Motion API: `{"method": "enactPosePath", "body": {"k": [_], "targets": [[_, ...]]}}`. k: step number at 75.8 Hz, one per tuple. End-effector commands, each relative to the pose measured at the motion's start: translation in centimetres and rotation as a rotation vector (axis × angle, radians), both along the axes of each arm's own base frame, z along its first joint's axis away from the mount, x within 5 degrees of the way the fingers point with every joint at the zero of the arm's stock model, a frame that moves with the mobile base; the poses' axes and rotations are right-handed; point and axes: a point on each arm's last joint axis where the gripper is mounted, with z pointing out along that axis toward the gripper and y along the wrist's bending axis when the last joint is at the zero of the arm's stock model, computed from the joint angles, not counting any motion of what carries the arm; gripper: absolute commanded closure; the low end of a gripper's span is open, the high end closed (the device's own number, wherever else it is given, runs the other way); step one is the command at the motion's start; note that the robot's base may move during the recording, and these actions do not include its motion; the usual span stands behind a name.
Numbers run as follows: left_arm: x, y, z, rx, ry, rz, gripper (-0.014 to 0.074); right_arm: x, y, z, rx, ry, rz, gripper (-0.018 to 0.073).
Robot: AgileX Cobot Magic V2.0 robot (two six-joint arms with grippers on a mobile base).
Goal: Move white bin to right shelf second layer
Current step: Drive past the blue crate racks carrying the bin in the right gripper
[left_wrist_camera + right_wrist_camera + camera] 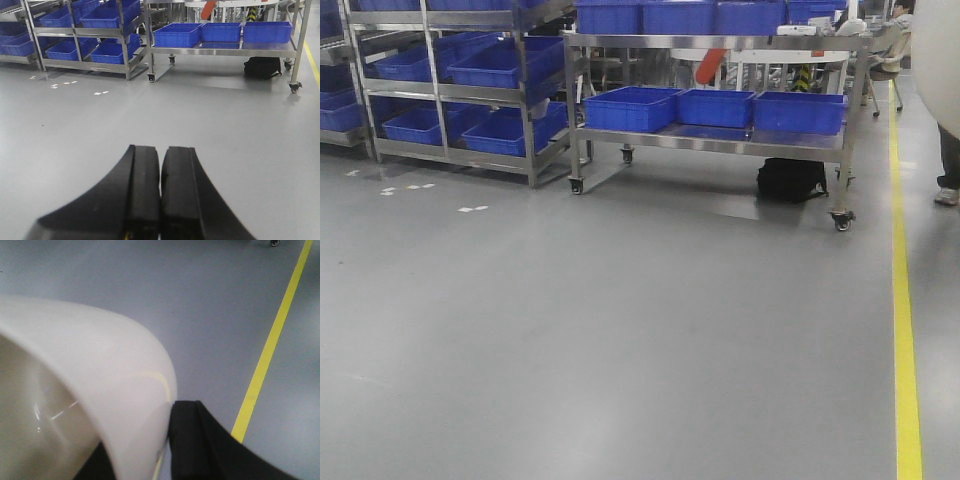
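Right wrist-mounted view: the white bin (100, 370) fills the left and centre of the picture. Its glossy cream wall curves over from the upper left, and its hollow mouth opens toward the lower left corner, so the tub lies tilted rather than upright. Too little of it shows to tell its long axis. The right gripper (145, 447) is clamped on the bin's rim, with one black finger (200, 440) against the outer wall and the other dark finger low inside the mouth. The bin hangs above the grey floor (150, 280), near a yellow line (265, 365) running off to the far right. In the left wrist-mounted view the left gripper (160, 155) points level across the floor, its two black fingers pressed together with nothing between them. Beyond it stand a steel rack (125, 55) loaded with blue crates (175, 35) at far left, and a wheeled steel table (225, 50) bearing more crates, with a black bag (262, 67) under its right end.
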Motion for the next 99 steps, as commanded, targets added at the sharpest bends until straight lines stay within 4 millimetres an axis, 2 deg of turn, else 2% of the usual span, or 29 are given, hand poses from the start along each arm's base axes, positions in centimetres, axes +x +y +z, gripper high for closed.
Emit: {"method": "enactPosePath", "body": {"k": [1, 99], "targets": [[0.07, -0.03, -0.39, -0.009, -0.062, -0.004, 0.0512, 0.41, -0.06, 1.68, 0.007, -0.115, -0.008, 0.0511], [0.07, -0.03, -0.39, -0.009, -0.062, -0.004, 0.0512, 0.41, -0.06, 1.68, 0.007, -0.115, -0.008, 0.0511]]}}
